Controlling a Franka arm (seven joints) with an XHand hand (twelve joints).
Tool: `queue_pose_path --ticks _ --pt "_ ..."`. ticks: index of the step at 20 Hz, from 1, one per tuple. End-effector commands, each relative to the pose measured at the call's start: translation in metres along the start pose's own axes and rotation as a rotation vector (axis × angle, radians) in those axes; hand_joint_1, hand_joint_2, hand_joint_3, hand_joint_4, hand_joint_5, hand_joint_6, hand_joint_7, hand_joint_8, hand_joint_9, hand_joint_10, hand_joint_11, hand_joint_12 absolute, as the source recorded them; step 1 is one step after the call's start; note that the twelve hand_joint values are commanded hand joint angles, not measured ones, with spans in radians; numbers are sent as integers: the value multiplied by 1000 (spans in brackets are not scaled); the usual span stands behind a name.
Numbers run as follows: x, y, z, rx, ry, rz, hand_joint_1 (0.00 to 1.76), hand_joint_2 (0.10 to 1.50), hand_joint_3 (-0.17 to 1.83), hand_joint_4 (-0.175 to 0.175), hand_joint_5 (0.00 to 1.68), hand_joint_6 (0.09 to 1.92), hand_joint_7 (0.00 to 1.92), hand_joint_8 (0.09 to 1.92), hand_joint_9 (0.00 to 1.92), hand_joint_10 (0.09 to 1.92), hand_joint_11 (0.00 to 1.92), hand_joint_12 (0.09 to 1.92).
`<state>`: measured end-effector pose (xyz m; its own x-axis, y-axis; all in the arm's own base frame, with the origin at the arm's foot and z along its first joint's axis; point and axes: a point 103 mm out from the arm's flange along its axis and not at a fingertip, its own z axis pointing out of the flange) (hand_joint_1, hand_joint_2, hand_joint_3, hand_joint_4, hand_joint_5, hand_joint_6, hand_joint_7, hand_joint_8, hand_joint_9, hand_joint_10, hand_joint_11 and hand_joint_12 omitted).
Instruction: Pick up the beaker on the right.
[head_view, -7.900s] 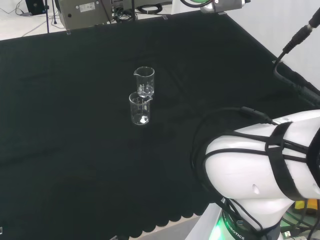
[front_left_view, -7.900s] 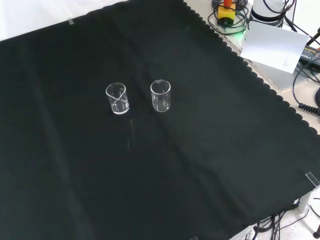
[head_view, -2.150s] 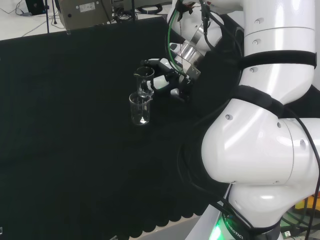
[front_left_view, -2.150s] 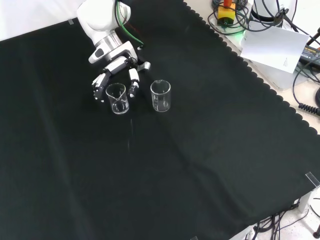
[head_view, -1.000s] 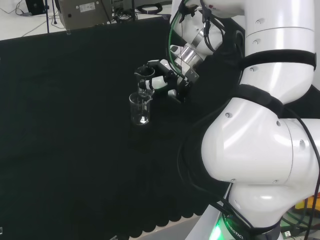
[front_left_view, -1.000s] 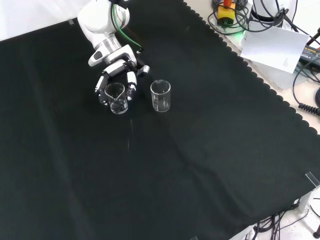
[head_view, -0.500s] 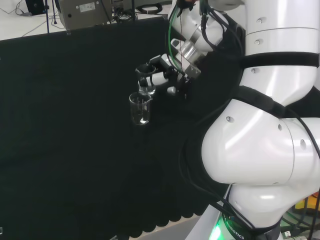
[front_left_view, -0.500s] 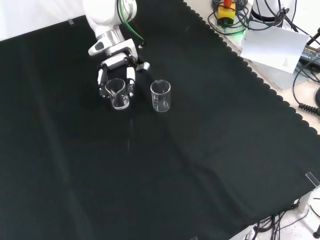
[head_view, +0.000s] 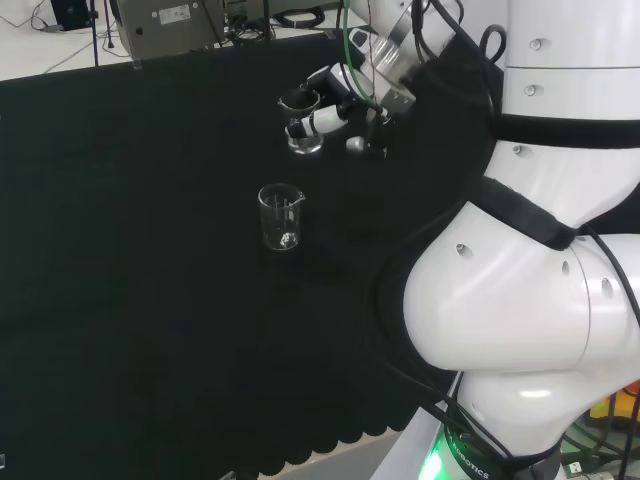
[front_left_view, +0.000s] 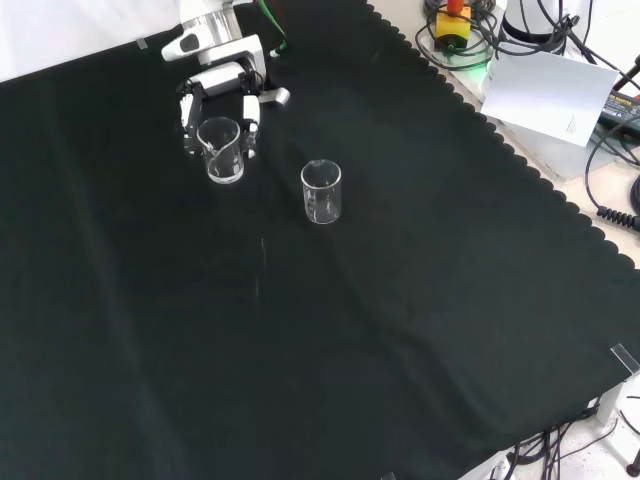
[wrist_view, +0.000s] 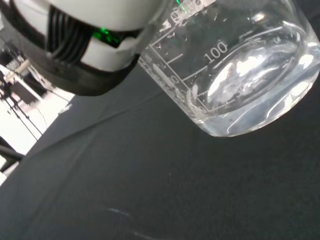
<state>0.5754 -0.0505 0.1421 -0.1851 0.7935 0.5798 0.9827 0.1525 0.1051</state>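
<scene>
Clear glass beaker (front_left_view: 223, 150) sits in the hand (front_left_view: 222, 92), fingers (front_left_view: 250, 112) curled around its sides, upper left of the front view. In the head view it's top centre (head_view: 303, 130), held off the black cloth (head_view: 150, 300). Wrist view shows its base (wrist_view: 240, 85) clear of the cloth. Second beaker (front_left_view: 321, 191) stands alone on the cloth, right of the held one in the front view.

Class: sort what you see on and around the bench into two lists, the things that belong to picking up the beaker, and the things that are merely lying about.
Belongs to the job:
- held beaker, lifted off the black cloth
- hand, fingers curled round it

Just lying about:
- second beaker, standing on the cloth
- white card and cables beyond the cloth's edge
</scene>
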Motion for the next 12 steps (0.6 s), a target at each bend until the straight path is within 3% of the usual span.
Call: queue_pose_path --ticks 1,12 --pt "6 -29 -33 114 -67 -6 1319 673 565 -175 1347 464 1399 450 1739 120 1405 560" --pt "26 -82 -72 204 -134 -19 1326 589 714 -175 1354 513 1404 506 1789 141 1409 564"
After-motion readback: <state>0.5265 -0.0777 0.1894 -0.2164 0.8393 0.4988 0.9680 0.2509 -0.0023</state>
